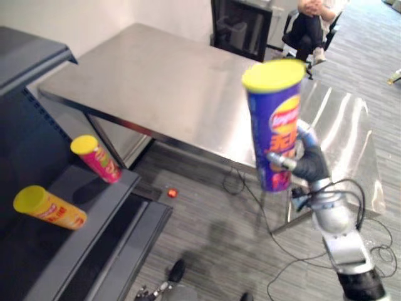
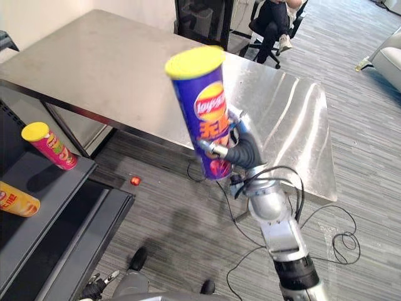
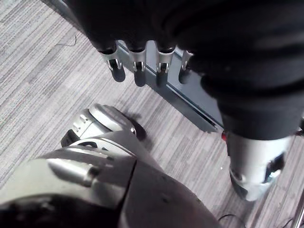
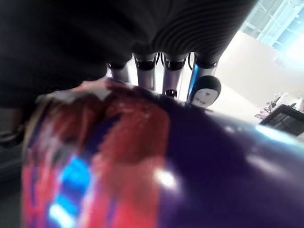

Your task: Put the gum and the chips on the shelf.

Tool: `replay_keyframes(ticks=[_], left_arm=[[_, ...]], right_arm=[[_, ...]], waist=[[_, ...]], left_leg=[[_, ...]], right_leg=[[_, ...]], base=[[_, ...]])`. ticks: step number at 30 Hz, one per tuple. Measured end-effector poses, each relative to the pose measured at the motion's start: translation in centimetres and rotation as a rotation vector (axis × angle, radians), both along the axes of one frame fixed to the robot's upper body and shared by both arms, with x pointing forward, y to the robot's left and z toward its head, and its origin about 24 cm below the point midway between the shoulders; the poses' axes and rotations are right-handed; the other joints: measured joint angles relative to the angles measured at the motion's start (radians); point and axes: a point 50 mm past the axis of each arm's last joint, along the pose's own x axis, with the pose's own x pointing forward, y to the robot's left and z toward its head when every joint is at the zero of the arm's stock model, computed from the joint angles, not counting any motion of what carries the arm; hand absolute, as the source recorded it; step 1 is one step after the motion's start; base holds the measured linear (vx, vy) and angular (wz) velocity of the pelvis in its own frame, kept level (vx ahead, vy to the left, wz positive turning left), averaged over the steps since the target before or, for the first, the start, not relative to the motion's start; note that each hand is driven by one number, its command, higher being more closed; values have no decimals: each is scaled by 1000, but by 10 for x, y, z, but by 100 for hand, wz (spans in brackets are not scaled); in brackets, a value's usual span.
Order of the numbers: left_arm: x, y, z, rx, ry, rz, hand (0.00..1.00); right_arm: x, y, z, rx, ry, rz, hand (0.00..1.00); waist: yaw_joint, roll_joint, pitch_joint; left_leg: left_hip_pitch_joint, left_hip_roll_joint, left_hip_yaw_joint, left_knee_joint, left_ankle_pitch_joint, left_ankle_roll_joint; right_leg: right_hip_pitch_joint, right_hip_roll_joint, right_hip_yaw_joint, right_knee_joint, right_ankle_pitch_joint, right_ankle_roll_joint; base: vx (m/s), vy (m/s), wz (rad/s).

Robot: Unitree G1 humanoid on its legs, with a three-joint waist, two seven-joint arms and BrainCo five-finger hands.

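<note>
- Right wrist view has the right robot hand clamped on the chips can, its fingers wrapped over the purple side. In the head views the thumb crosses the can's front near its lower end.
- The chips can is yellow lid up and leaning a little. It hangs in the air well apart from the shelf, with only the floor under it.
- The left robot hand is empty, fingers loose and apart, low over the floor just beside the shelf's foot.
- As I judge it, the chips are picked up but not yet placed. The carry across to the shelf and the set-down are left.
- Which thing is the gum I cannot tell, so that half of the task looks undone.
- A pink can stands on the shelf near its outer corner, and a yellow can stands deeper in, both upright.
- The bare board in front of them seems room enough. The incoming can could knock the pink one off the edge, though.
- A small red thing lies on the floor just off the shelf's corner. It may be the gum, but it is too small to tell.
- The steel table stands just beside the shelf, and its near edge runs close along the way across.
- A seated person is farthest from the shelf and well clear of the work.
</note>
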Motion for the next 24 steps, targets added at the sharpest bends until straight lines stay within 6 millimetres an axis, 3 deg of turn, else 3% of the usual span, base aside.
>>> replay_keyframes(ticks=[6, 12, 15, 16, 17, 18, 19, 20, 22, 23, 24], left_arm=[[-8, -4, -3, 5, 35, -21, 0], [-13, -8, -5, -1, 50, -46, 0], [-13, -14, -5, -14, 42, -40, 0], [-12, -15, -6, -13, 42, -36, 0], [-13, -16, -6, -10, 46, -31, 0], [-12, -20, -7, -14, 48, -23, 0], [-12, -21, -7, -18, 48, -18, 0], [-11, -18, -7, -23, 43, 22, 0], [-19, -18, -8, -20, 59, 52, 0], [-31, -24, -10, -31, 83, 79, 0], [-28, -25, -9, -28, 67, 84, 0]], right_arm=[[-1, 12, -32, -93, 86, -14, 100], [-4, 27, -36, -107, 101, 58, 100], [1, 33, -34, -108, 93, 88, 100], [4, 32, -35, -114, 100, 83, 100], [4, 31, -36, -121, 104, 81, 100], [4, 27, -35, -147, 93, 74, 100], [4, 24, -33, -156, 86, 67, 100], [7, 16, -33, -147, 95, 39, 100], [7, 13, -31, -118, 98, 24, 100], [2, 6, -32, -98, 104, 5, 100], [-2, -2, -37, -43, 132, -33, 100]], waist=[[1, 24, -21], [4, 54, -19], [10, 87, -6], [17, 94, 0], [25, 103, 6], [21, 109, 3], [17, 114, 5], [19, 101, 12], [17, 107, 8], [3, 137, -14], [-13, 134, -16]], left_leg=[[22, -10, -11, 8, 0, 0], [3, -35, -88, 37, 5, -8], [-50, -65, -166, 49, 36, -15], [-62, -68, -110, 22, 42, 106], [-76, -42, 37, 0, 27, 290], [-94, 1, 242, -11, -35, 408], [-108, 19, 332, -3, -76, 397], [-163, 32, 502, 107, -39, 310], [-164, 17, 584, 214, 7, 294], [-150, 0, 607, 193, 98, 283], [-149, -34, 583, 124, 170, 265]], right_leg=[[15, -13, -8, 40, -25, 4], [16, -33, -74, 127, -82, 4], [-6, -68, -179, 252, -160, -8], [-5, -87, -226, 275, -181, -15], [9, -87, -267, 261, -166, -24], [43, -81, -324, 206, -132, -23], [54, -85, -353, 187, -126, -17], [50, -144, -423, 201, -130, -22], [53, -173, -454, 217, -127, -13], [61, -164, -477, 233, -133, 0], [62, -173, -495, 237, -153, -30]], base=[[4, 3, 6], [5, -9, 37], [-26, -32, 113], [-76, -31, 112], [-108, -80, 156], [-79, -71, 136], [-58, 53, 160], [-15, 129, 122], [70, 95, 99], [91, 50, 139], [25, 70, 154]])
